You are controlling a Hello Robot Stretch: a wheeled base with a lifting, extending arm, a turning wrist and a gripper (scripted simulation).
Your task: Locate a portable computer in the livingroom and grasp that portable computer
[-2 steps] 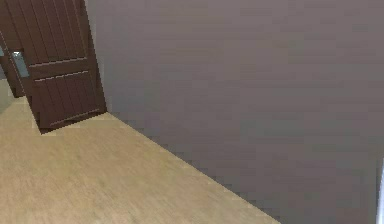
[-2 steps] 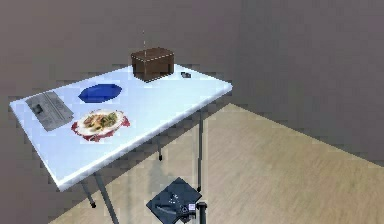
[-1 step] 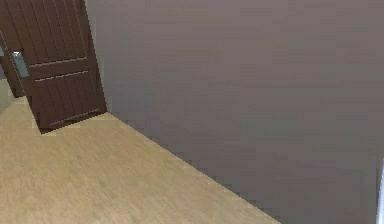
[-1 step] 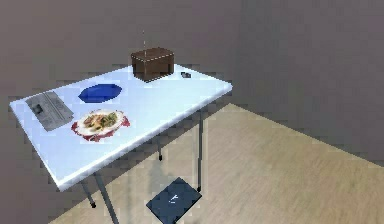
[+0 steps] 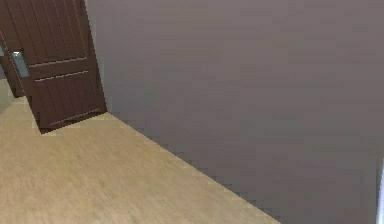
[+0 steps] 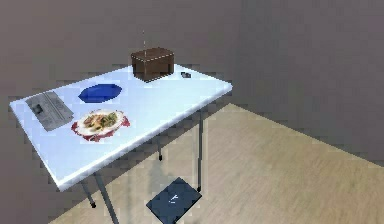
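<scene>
A flat grey thing [image 6: 47,108] at the tabletop's [image 6: 190,95] left end is a newspaper. A dark flat thing [image 6: 175,202] on the floor [image 6: 290,170] beneath is the portable computer. The state of the hand I cannot tell.

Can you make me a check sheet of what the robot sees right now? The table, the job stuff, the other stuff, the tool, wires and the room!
Surface: white table on thin legs, near a wall.
Job's things: dark portable computer lying closed on the floor under the table.
Clutter: newspaper, blue dish, plate of food, brown box and a small dark thing on the table.
Tool: nothing seen.
Cables: nothing seen.
Surroundings: wood floor, grey wall, dark door at the forward view's left.
</scene>
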